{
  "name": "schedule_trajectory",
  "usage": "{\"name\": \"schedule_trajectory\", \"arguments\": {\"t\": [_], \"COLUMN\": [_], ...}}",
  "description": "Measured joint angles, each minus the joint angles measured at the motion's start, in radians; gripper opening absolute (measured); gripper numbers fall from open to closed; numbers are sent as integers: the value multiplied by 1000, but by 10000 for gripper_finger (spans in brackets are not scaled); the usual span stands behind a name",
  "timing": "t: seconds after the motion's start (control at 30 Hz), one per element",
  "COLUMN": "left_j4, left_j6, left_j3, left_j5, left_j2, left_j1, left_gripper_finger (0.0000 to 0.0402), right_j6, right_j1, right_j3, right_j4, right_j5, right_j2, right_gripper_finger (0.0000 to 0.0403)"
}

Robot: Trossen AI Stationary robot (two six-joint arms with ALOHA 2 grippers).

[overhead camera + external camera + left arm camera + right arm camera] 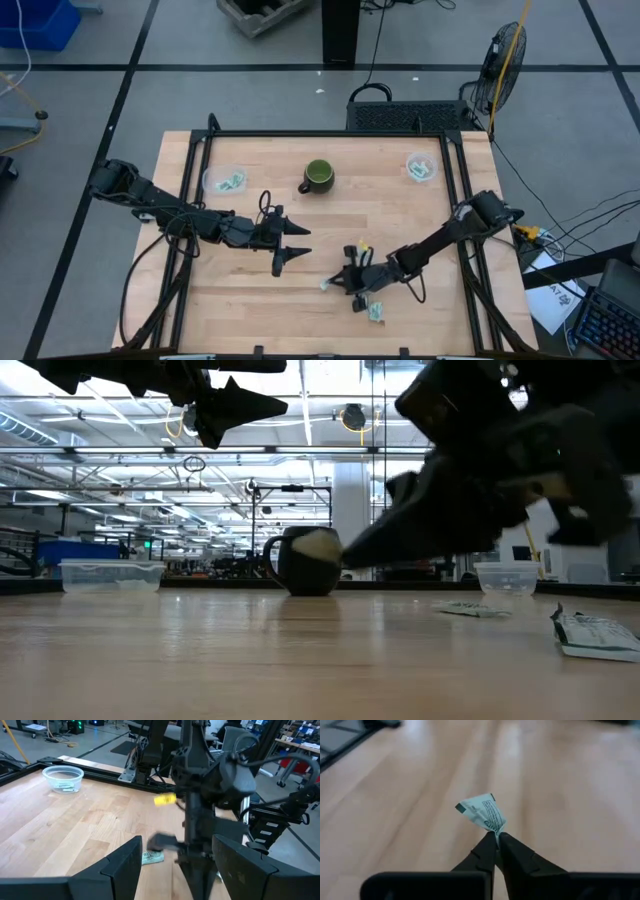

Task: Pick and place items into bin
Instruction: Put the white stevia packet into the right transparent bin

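Note:
My right gripper is shut on a pale green and white packet, near the middle of the table toward its near edge. My left gripper is open and empty just left of it, well above the table. Another packet lies flat on the table near the right arm, and the low view shows two lying packets. A clear bin at the far left and a clear bin at the far right each hold packets. My right gripper pinches the packet by one corner between its two fingertips. The rest of the packet sticks out beyond the fingertips. It is lifted clear of the table.
A green mug stands at the far middle between the two bins. A black frame runs along the table's left, right and far edges. Bare wood lies between the grippers and the far bins.

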Motion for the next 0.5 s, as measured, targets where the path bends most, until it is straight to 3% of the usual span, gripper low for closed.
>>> {"name": "schedule_trajectory", "arguments": {"t": [0.2,0.37,0.5], "left_j4": [-1,-1,-1], "left_j6": [-1,-5,-5], "left_j3": [0,0,0], "left_j5": [0,0,0], "left_j2": [0,0,0], "left_j1": [0,0,0], "left_gripper_finger": [244,244,244], "right_j6": [57,178,182], "right_j1": [-4,-5,-20], "right_j3": [0,-32,-90], "right_j4": [-242,-415,-430], "right_j5": [269,641,931], "right_j2": [-157,-313,-438], "right_gripper_finger": [15,15,15]}}
